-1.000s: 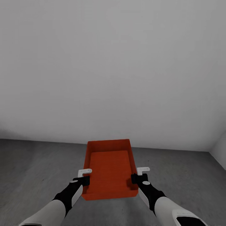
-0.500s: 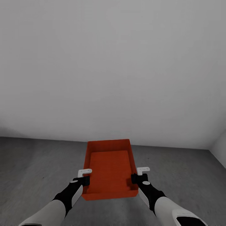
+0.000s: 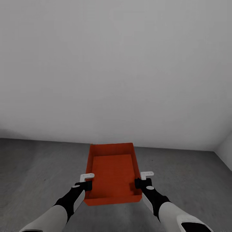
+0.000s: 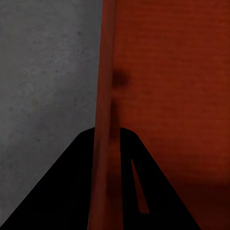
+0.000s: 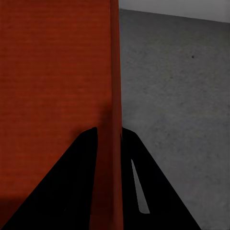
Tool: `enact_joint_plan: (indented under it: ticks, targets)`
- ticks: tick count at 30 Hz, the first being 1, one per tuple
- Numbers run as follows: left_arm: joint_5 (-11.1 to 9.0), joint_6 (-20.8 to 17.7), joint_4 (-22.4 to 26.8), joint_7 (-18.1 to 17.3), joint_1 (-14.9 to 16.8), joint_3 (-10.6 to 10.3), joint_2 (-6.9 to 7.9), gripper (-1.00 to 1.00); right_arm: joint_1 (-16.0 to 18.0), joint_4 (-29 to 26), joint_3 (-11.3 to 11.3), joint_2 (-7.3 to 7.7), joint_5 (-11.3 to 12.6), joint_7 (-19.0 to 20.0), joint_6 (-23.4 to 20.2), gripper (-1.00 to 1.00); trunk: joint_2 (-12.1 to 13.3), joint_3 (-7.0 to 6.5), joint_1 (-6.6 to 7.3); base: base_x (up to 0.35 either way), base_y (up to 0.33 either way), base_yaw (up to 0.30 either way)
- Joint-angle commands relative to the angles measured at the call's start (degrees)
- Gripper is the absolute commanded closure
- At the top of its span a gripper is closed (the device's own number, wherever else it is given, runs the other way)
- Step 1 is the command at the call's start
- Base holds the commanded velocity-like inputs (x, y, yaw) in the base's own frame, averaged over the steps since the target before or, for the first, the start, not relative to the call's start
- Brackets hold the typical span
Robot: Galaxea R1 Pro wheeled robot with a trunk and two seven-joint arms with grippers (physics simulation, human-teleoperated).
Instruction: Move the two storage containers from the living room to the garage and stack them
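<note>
Carrying one storage container between both arms, the robot stood facing a plain white-grey wall over the floor of dark grey concrete, which agreed with the garage. The left gripper was clamped over the container's left side wall, and the right gripper over its right side wall; each wrist view showed a thin orange-red wall pinched between two dark fingers. The box was held off the ground, open top upward and roughly level, ahead of the trunk.

Judged from its look, the container was empty, light and stiff (no sag or bowing showed in either wall). The thin flared walls gave a narrow purchase, so a tilt could let them slide out. Opposite side rims appeared the soundest hold. A second container was not observed on the ground ahead.
</note>
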State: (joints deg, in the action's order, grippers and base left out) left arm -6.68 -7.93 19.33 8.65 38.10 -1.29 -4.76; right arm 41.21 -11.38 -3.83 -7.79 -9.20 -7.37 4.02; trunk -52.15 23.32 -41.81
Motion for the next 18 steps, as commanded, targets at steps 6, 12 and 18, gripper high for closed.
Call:
enact_joint_plan:
  ticks: [6, 12, 18]
  targets:
    - [0.62, 1.6, 1.33, 1.46, 0.05, 1.47, 0.71, 1.0, 0.0, 0.22, -0.13, -0.03, 0.06, 0.33, 0.2, 1.0, -0.05, 0.62, 0.0, 0.0, 0.0, 0.0]
    - [0.62, 1.6, 1.35, 1.46, 0.05, 1.47, 0.67, 1.0, -0.01, 0.22, -0.12, -0.03, 0.06, 0.28, 0.2, 1.0, -0.05, 1.16, 0.0, 0.0, 0.0, 0.0]
    - [0.62, 1.6, 1.36, 1.46, 0.05, 1.47, 0.7, 1.0, -0.03, 0.22, -0.13, -0.03, 0.06, 0.26, 0.2, 1.0, -0.05, 1.71, 0.0, 0.0, 0.0, 0.0]
